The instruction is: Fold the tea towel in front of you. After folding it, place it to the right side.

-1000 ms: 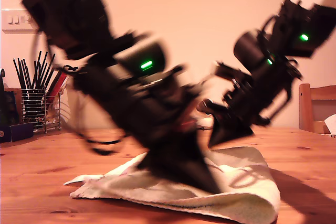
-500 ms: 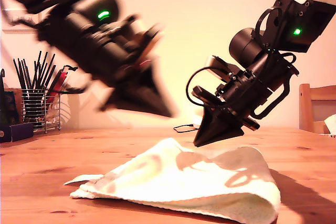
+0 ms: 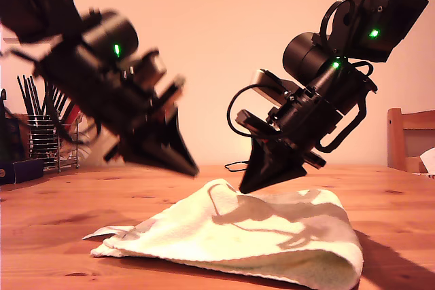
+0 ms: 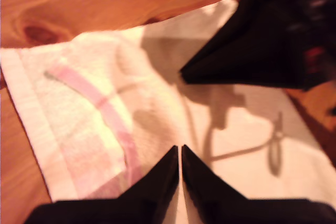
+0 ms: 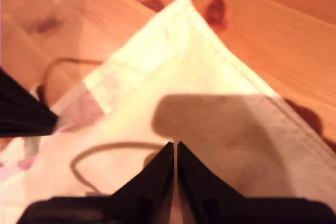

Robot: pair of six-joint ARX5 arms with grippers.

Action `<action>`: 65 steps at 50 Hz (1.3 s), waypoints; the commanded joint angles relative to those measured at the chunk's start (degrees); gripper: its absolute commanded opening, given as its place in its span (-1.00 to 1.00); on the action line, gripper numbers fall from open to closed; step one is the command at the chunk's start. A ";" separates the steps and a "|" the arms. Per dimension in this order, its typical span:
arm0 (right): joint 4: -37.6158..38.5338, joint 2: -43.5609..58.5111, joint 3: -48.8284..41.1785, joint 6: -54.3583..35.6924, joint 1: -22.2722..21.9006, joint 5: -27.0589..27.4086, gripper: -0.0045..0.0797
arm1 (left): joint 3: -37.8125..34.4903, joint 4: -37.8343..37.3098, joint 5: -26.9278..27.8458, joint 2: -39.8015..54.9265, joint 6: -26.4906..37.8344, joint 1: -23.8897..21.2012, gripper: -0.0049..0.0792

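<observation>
The tea towel [image 3: 272, 236] lies on the wooden table [image 3: 54, 208] as a loose, folded-over cream heap with a raised peak near its middle. In the exterior view two black arms lean in over it. One gripper tip [image 3: 246, 185] hangs at the peak. The other tip [image 3: 192, 168] is blurred, higher, and toward the exterior view's left. The wrist views do not settle which arm is which. My first gripper [image 4: 180, 148] is shut and empty above the towel's pink-patterned face [image 4: 94, 108]. My second gripper [image 5: 174, 144] is shut and empty above a towel corner [image 5: 173, 66].
A wire rack of dark utensils [image 3: 44, 134] and a dark blue box [image 3: 17, 168] stand at the exterior view's left, near the wall. A wooden chair back [image 3: 411, 140] rises at the exterior view's right. A thin cable [image 3: 238, 166] lies behind the towel.
The arm at the exterior view's left rose off the towel, swung up and leftward, then dipped again. The towel settled into a peaked heap. The other arm edged leftward and down toward the peak.
</observation>
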 commanded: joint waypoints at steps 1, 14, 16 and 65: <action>0.13 -0.98 -0.63 -0.42 0.09 0.33 -0.92 | -0.81 1.18 1.46 2.69 -0.42 -0.04 -0.92; 0.02 -0.98 -0.63 -0.90 0.09 1.18 -0.92 | -0.81 7.69 4.57 4.66 -2.38 -0.09 -0.92; 0.09 -0.98 -0.63 -0.90 0.09 1.29 -0.92 | -0.81 8.07 4.66 4.66 -2.80 -0.07 -0.92; -0.70 -0.98 -0.63 -1.84 0.13 1.18 -0.92 | -0.61 4.50 -10.69 -0.52 -2.54 1.20 -0.93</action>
